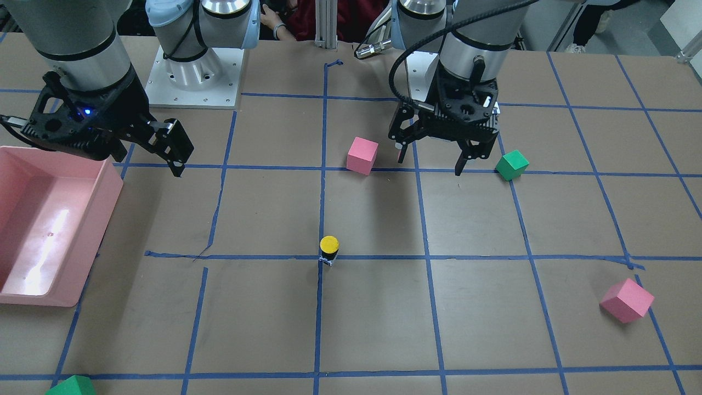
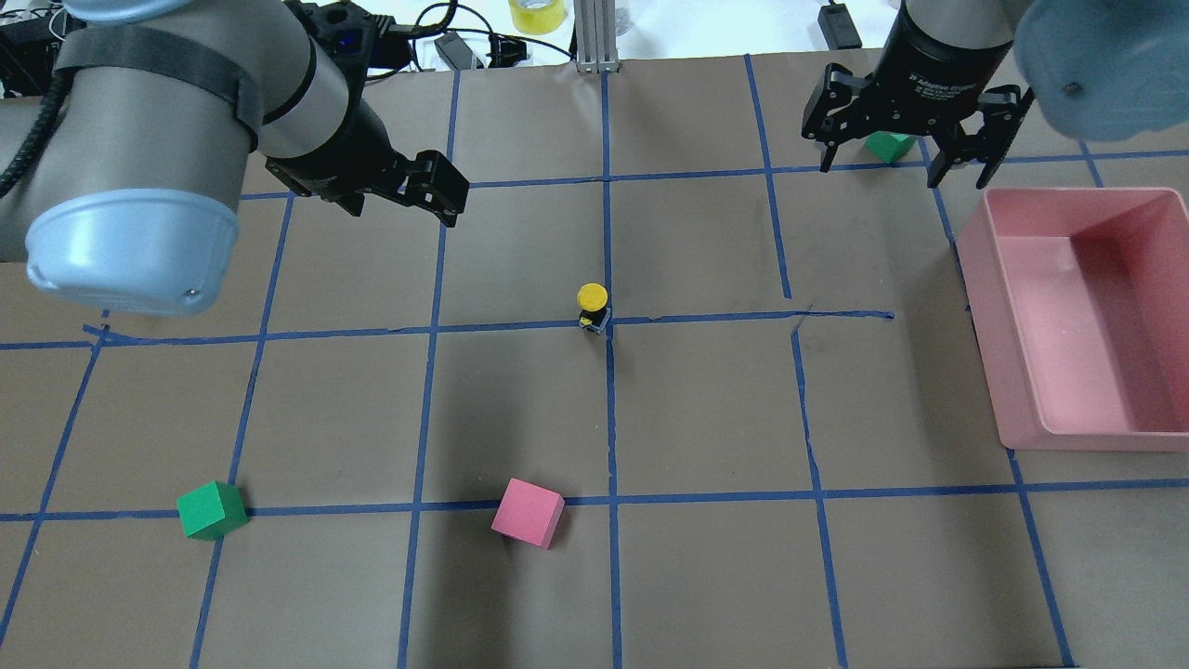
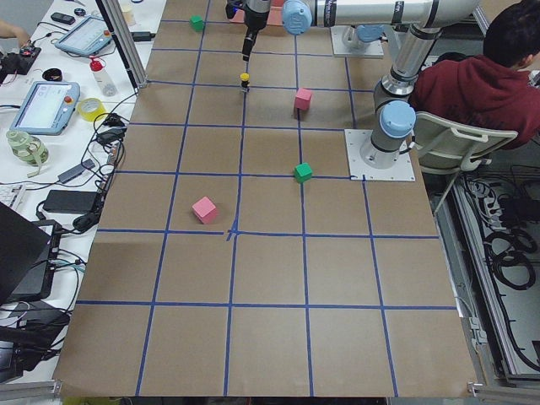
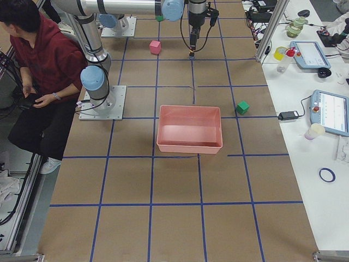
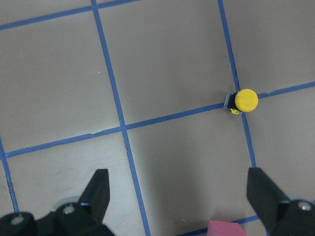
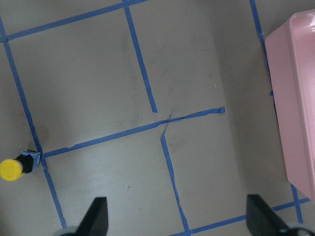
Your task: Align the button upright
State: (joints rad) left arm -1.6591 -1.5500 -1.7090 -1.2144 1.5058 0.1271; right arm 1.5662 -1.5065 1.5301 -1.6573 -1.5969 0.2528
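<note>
We judge the yellow push-button point(image 1: 329, 249), centre frame, already upright on the desk point(image 1: 493, 323) (cap uppermost); left gripper point(image 1: 431, 165) and right gripper point(image 2: 879, 174) hang clear, jaws spread, empty.

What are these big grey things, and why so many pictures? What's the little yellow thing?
Those are two robot arms, a left arm and a right arm, at a table with blue tape lines. Each ends in two jaws; both pairs are open and hold nothing. Four pictures come from cameras around the table: above, in front and at each end. Two come from cameras on the wrists, looking down past the jaws. On the table lie pink cubes, green cubes and a pink tray. The yellow thing is a button, standing upright, cap on top, where tape lines cross.
</note>
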